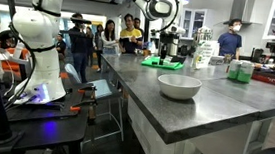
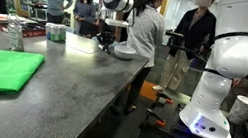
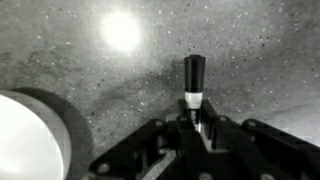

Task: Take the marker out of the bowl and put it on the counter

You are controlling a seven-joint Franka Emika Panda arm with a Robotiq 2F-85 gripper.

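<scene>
I noted claw [image 3: 196, 128] closed on marker [image 3: 194, 85], which projected beyond it over grey bench [image 3: 250, 60], outside bowl [image 3: 30, 135]. White bowl lay near left, apart from marker. Marker-bench contact: could not tell.

Bowl [image 3: 25, 135] on the counter [image 3: 250, 50]; in wrist view, marker [image 3: 194, 75] to its right.
</scene>
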